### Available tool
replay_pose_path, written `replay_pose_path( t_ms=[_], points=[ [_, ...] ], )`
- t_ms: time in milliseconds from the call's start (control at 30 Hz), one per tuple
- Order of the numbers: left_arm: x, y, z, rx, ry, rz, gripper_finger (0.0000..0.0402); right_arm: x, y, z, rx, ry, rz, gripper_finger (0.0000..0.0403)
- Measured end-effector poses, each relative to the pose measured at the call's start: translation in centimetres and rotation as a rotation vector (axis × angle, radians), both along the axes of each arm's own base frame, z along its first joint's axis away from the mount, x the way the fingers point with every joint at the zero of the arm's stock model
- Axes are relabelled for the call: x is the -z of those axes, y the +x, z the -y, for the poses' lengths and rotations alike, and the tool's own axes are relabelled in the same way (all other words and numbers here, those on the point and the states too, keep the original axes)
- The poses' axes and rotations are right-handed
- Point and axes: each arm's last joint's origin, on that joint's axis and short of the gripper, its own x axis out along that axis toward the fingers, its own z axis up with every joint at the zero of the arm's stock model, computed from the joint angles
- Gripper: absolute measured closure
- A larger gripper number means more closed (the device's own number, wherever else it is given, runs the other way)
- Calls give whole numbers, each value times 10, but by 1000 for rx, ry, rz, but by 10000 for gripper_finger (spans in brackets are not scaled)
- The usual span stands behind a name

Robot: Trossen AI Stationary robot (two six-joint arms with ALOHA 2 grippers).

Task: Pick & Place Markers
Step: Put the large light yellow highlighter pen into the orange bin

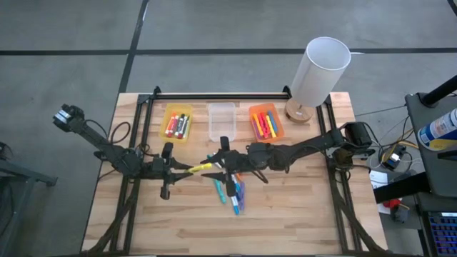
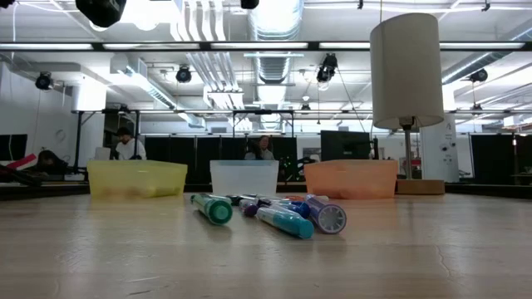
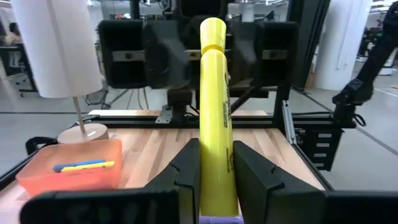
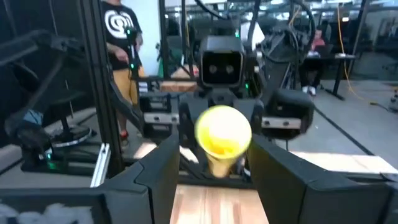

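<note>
At centre frame, the left gripper [image 1: 187, 168] clenches a yellow highlighter [image 1: 202, 167] above the table [image 1: 300, 214]; the right gripper [image 1: 218, 165], fingers spread, surrounds its tip. Other markers [image 1: 233, 191] lie just below; more fill the upper bins [image 1: 221, 121].

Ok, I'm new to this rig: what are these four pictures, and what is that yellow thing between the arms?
Two dark robot arms work at a wooden table. One picture looks straight down, one looks level across the tabletop, and one sits on each wrist. The left gripper is shut on a yellow highlighter, holding it out toward the right gripper, whose open fingers stand on either side of its tip: it looks like a handover. At the back stand a yellow bin, a clear bin and an orange bin, beside a lamp. Loose markers lie mid-table.
</note>
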Motion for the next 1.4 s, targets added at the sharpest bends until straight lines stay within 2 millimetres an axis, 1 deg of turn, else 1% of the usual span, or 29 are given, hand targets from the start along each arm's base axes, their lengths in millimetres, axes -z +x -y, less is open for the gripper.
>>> replay_pose_path(
  t_ms=[100, 233, 400, 533, 733, 833, 1067, 1267, 1400],
  points=[
    [0, 0, 0, -11, 7, 1, 337, -3, 0, 1, 0, 13, 31, 223],
    [0, 0, -1, -22, 9, 1, 337, -3, 0, 2, 5, 23, 31, 227],
    [0, 0, -1, -23, 11, 2, 337, -3, 0, 2, 6, 35, 31, 244],
    [0, 0, -1, -23, 11, 2, 337, -3, 1, 5, 12, 39, 28, 271],
    [0, 0, -1, -29, 17, 2, 337, -2, 1, 9, 18, 36, 12, 326],
    [0, 0, -1, -35, 14, 2, 337, -1, 2, 9, 21, 33, 9, 345],
    [0, 0, -1, -33, 16, 2, 337, -1, 1, 9, 20, 35, 7, 337],
    [1, 0, -2, -50, 18, -1, 336, -1, 2, 9, 18, 35, 6, 338],
    [1, 0, -2, -72, -31, -1, 322, -1, 2, 9, 21, 41, 5, 338]
  ],
)
